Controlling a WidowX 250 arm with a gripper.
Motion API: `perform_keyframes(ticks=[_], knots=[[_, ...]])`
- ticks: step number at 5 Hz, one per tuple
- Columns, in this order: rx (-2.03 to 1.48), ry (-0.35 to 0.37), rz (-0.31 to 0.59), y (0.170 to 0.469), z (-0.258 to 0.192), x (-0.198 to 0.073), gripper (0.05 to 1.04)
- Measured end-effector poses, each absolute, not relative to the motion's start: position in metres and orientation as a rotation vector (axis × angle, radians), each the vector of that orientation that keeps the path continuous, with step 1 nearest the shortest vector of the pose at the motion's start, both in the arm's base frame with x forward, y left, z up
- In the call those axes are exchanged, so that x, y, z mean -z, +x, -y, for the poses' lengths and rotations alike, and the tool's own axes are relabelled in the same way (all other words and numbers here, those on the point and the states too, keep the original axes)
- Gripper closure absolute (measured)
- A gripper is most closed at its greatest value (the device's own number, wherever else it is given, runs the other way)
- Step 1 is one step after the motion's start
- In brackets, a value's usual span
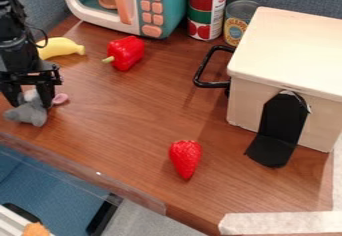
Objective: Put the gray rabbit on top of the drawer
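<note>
Above the table point(133, 115), with claw point(32, 105) spread astride the rabbit point(28, 115), seems placed to squeeze, likely for lifting onto the flat-topped drawer point(294, 45).

So here we are, looking down at a slant from above the counter point(133, 125), well apart from the gripper point(31, 99), which sits at the view's left edge. The camera faces across the work surface, towards the toy microwave point(161, 10) beyond the gripper. It's fairly close in: the box point(287, 45), across from the gripper, runs out of frame, and the counter's near edge cuts underneath.
</note>
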State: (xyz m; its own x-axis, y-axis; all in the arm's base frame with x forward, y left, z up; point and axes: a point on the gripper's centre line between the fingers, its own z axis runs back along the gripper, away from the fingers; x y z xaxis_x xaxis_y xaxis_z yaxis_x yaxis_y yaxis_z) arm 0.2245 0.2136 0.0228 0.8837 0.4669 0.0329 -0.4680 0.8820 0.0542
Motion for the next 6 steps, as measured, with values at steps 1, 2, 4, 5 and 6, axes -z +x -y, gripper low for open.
perform_keyframes(ticks=[1, 2, 4, 5, 6], knots=[[-0.517, 0.016, -0.012, 0.223, -0.206, -0.026, 0.583], [-0.586, 0.002, -0.015, 0.225, -0.203, -0.057, 0.610], [-0.631, -0.041, 0.091, 0.260, -0.115, -0.155, 0.610], [-0.593, -0.056, 0.155, 0.288, -0.065, -0.184, 0.610], [-0.519, -0.067, 0.203, 0.315, -0.014, -0.198, 0.610]])
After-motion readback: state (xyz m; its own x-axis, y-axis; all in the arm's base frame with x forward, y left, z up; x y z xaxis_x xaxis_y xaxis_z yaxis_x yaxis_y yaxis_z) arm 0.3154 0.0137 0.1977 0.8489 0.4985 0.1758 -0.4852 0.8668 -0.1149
